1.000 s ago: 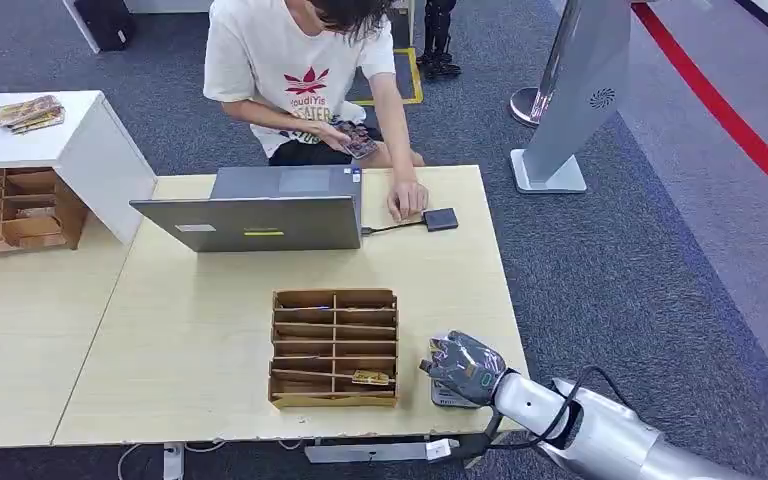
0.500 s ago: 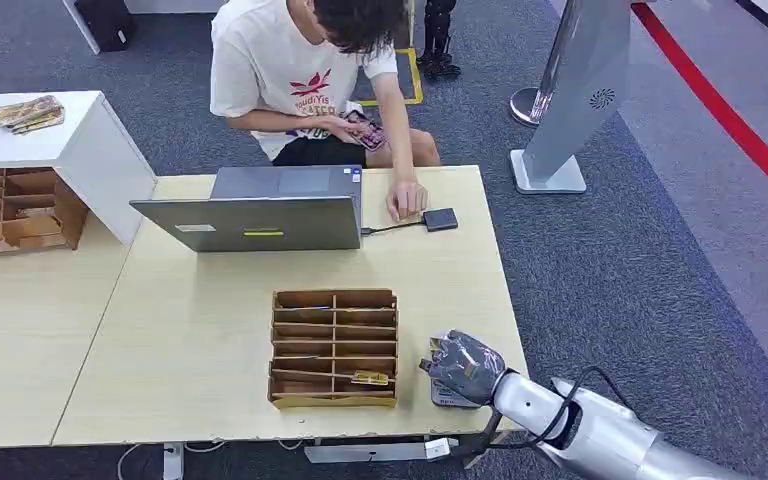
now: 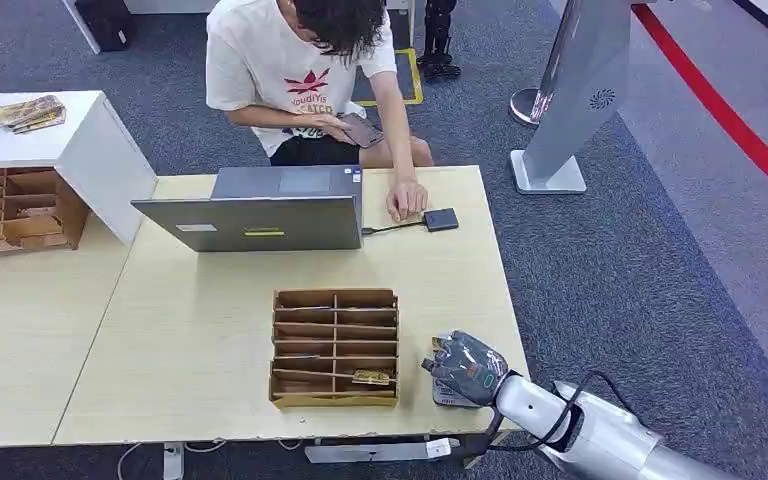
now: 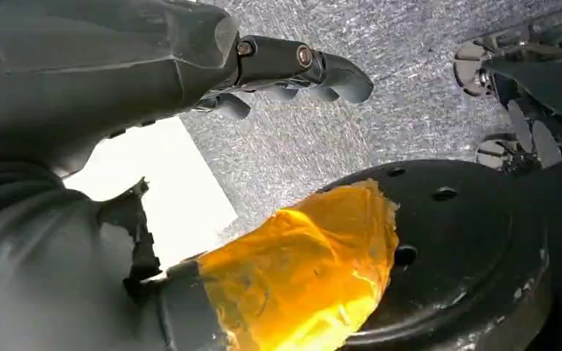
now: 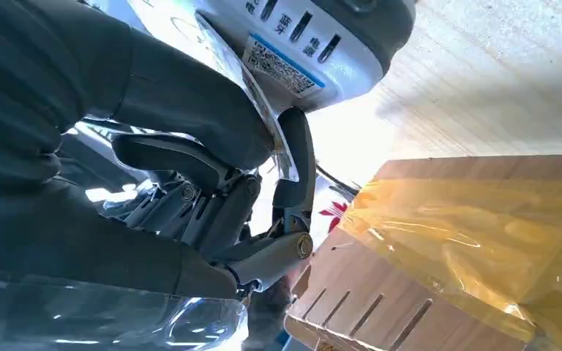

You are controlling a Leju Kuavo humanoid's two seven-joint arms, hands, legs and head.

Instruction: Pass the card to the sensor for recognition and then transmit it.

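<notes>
My right hand [image 3: 470, 367] hovers over the small white and grey sensor [image 3: 447, 396] at the table's near right corner. In the right wrist view the thumb and dark fingers [image 5: 293, 168] pinch a card in a clear glossy sleeve [image 5: 278, 152], held close against the sensor [image 5: 315, 40] with its code label. From the head view the hand hides the card. My left hand [image 4: 285, 66] hangs over grey carpet, fingers loosely bent, holding nothing.
A wooden slotted organizer [image 3: 334, 345] stands just left of the right hand, one card [image 3: 371, 377] in a near slot. A person sits behind a grey laptop [image 3: 260, 215], one hand beside a small black box [image 3: 441, 219]. A white cabinet [image 3: 70, 150] stands far left.
My right hand stays over the sensor, shifted only slightly. The person has leaned and moved the phone in their lap.
</notes>
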